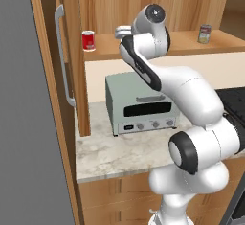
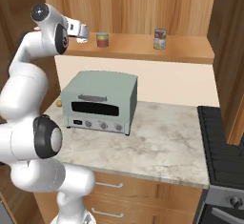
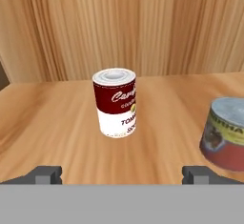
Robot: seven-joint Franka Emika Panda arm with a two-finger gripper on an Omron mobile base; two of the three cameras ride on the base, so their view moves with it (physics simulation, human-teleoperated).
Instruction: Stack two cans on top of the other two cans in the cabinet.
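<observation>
Gripper hovers over the cabinet shelf, jaws spread wide and empty, fingertips well apart either side of the red-and-white can. That can stands upright ahead, centred between the tips (lined up for a side grasp, presumably). At the right edge of the hand view sits a grey-lidded can, cut off by the frame, so its label is hard to read. The left base view shows the mostly red can near the door handle. No can is stacked yet. Toaster oven sits below on the counter.
</observation>
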